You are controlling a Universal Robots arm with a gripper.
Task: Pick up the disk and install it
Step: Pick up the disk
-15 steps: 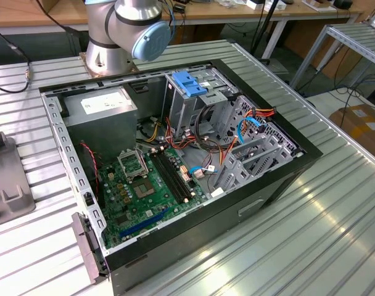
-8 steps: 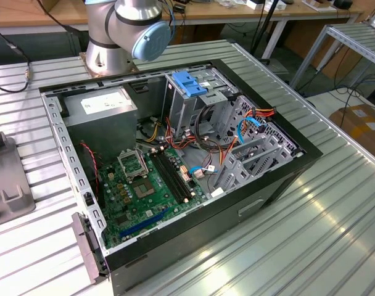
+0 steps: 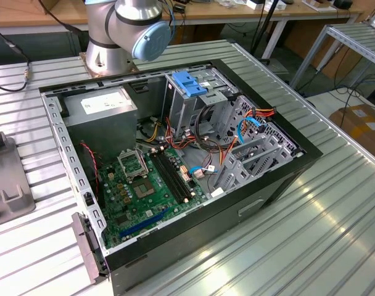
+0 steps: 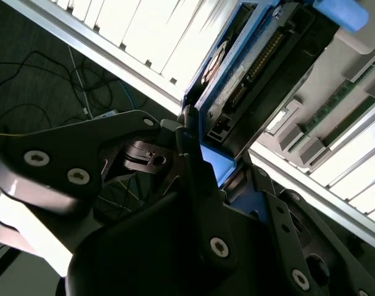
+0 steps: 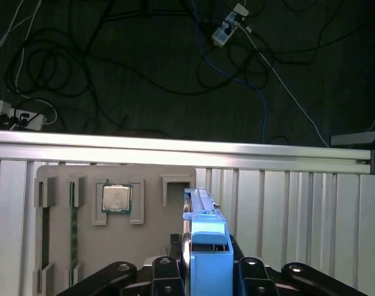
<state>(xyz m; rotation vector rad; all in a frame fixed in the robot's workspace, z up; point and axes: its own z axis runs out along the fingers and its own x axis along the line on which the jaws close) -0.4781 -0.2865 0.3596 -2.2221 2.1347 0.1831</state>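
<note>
Exterior view gives you the big picture: the ribbed counter (image 3: 335, 246) carries the open computer case (image 3: 261, 197), with a blue bracket (image 3: 190, 83) on top of its drive cage. First wrist view puts the grey tray (image 5: 153, 243) beneath the jaws, and the disk (image 5: 206, 216) stands on edge between them. The jaws are drawn in narrow on its blue carrier, one on either side. The disk sits over the tray's edge, and you cannot tell whether it is clear of its slot. This looks like the pick-up stage, so hold the disk square, press on the frame rather than the board, and lift straight so the carrier does not catch a tray wall. Second wrist view shows you the disk's (image 4: 237, 80) flat face, with circuit board and connector, running away from the jaws. That is the side the edge-on view hides. First wrist view adds the processor chip (image 5: 116, 198) seated in the tray.
</note>
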